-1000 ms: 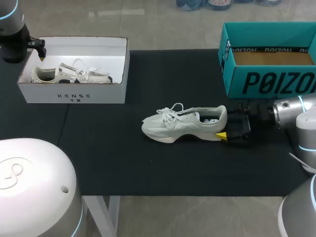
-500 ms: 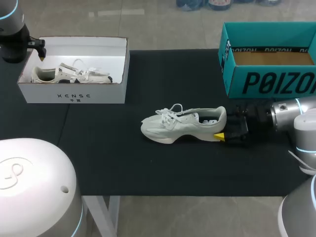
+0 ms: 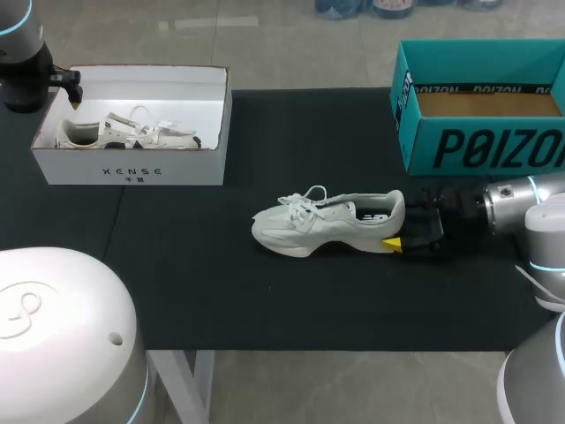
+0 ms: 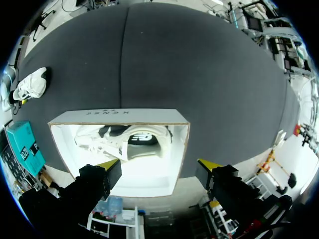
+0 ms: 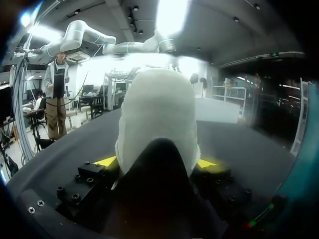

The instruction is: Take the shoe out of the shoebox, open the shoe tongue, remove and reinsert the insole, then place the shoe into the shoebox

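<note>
One shoe [image 3: 328, 221] between right fingers [image 3: 394, 242] has edged leftward.

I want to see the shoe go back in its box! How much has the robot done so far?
Done: the shoe lies out of the box, on the black mat. In hand: the right gripper clamps its heel; the left gripper hangs open over the white shoebox holding another shoe. Left: the laces look tied and the tongue closed, so the insole work and reboxing seem yet to come.

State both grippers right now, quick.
Left gripper: open, over the white shoebox.
Right gripper: shut on the shoe, at its heel.
</note>
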Robot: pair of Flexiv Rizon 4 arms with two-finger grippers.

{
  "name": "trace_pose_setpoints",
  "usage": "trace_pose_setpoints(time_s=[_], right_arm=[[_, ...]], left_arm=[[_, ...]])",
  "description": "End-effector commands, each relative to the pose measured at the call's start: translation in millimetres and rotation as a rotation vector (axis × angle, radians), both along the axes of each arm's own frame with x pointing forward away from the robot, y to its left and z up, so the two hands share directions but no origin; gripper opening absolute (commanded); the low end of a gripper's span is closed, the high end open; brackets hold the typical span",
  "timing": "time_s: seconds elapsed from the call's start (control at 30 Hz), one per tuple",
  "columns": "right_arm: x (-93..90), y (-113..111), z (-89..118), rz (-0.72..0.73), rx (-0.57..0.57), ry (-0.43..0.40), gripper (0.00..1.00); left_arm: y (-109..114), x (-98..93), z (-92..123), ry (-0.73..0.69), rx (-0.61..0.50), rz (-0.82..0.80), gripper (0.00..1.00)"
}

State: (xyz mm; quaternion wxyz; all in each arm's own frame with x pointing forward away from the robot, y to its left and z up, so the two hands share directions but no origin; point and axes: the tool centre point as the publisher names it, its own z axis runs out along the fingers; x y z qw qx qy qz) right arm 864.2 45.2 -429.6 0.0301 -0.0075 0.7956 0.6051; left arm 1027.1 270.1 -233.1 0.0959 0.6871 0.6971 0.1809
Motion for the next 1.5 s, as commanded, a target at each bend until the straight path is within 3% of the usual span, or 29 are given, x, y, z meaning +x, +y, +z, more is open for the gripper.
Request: trace_pose_setpoints(time_s=[0.03,0.2,0.37,0.67,0.77,0.83,0.87,0.9,1.4,1.43,1.5], right_arm=[[1.1,2.0,-5.3,0.0,-0.001,0.0,0.0],[1.1,2.0,-5.3,0.0,-0.001,0.0,0.0],[1.1,2.0,-5.3,0.0,-0.001,0.0,0.0],[1.1,2.0,-5.3,0.0,-0.001,0.0,0.0],[1.1,2.0,-5.3,0.0,-0.001,0.0,0.0],[1.1,2.0,-5.3,0.0,-0.001,0.0,0.0],[1.1,2.0,-5.3,0.0,-0.001,0.0,0.0],[1.1,2.0,-5.3,0.0,-0.001,0.0,0.0],[1.1,2.0,-5.3,0.0,-0.001,0.0,0.0],[1.1,2.0,-5.3,0.0,-0.001,0.0,0.0],[1.1,2.0,-5.3,0.0,-0.001,0.0,0.0]], left_arm=[[-14.8,-2.8,2.5,-0.007,-0.011,-0.021,1.0],[-90.3,-19.7,14.7,0.008,-0.054,-0.046,1.0],[-156.1,-45.7,10.1,0.064,-0.048,-0.03,1.0],[-240.4,-101.7,0.0,0.118,-0.07,-0.043,1.0],[-256.6,-111.5,-4.7,0.149,-0.069,0.06,1.0],[-262.7,-113.8,-9.6,0.152,0.008,0.331,1.0],[-269.6,-118.3,-8.5,0.154,-0.044,0.353,1.0],[-281.9,-127.8,-6.1,0.126,-0.039,0.318,1.0],[-281.9,-127.8,-6.1,0.126,-0.039,0.318,1.0],[-286.3,-112.9,-0.4,0.165,-0.114,0.504,1.0],[-276.0,-107.9,4.4,0.261,-0.292,0.87,1.0]])
